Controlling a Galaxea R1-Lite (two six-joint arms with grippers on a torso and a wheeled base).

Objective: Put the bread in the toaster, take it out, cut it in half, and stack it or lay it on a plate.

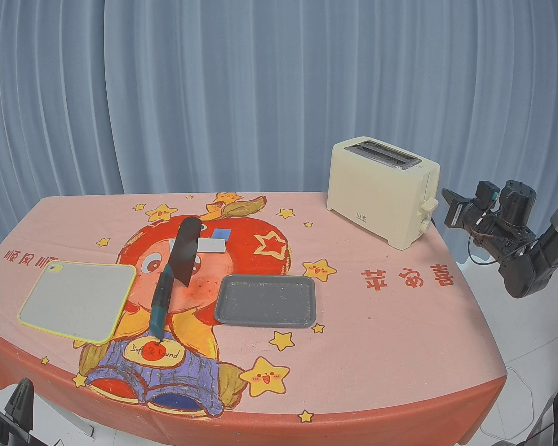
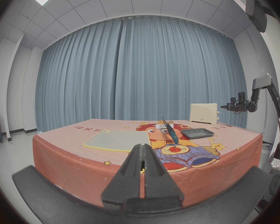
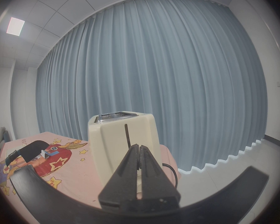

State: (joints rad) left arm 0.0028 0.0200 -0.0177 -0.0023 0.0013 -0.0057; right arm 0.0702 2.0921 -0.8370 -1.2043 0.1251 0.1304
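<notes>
My right gripper (image 3: pixel 139 147) has its fingers pressed together with nothing between them. It hangs off the right edge of the table with the pink cartoon-print cloth (image 1: pixel 384 342), tips pointing at the lever end of the cream plastic two-slot toaster (image 1: pixel 378 190) and close to it. The toaster stands at the far right corner; I cannot tell what its slots hold. My left gripper (image 2: pixel 143 145), likewise closed and empty, sits low off the near left corner, well apart from the toaster. Between them lie a grey yellow-rimmed cutting board (image 1: pixel 77 298), a teal-handled black-bladed knife (image 1: pixel 167 280) and a dark grey rectangular tray (image 1: pixel 265 300).
</notes>
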